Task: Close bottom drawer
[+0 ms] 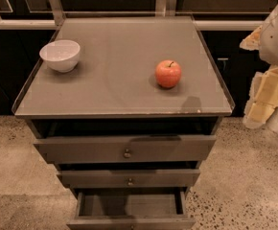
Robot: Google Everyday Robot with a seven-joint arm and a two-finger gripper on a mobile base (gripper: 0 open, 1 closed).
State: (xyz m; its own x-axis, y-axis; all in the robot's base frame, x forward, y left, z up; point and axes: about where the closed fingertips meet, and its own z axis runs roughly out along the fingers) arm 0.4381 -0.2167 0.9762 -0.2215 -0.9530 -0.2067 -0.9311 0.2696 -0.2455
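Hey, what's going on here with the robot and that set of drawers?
Nothing is being handled right now. The robot's gripper hangs beside the right edge of the cabinet, higher than its top and touching nothing. The bottom drawer is pulled well out, so closing it is not yet done. The top drawer and middle drawer also stand slightly out. A white bowl and a red apple sit on top.
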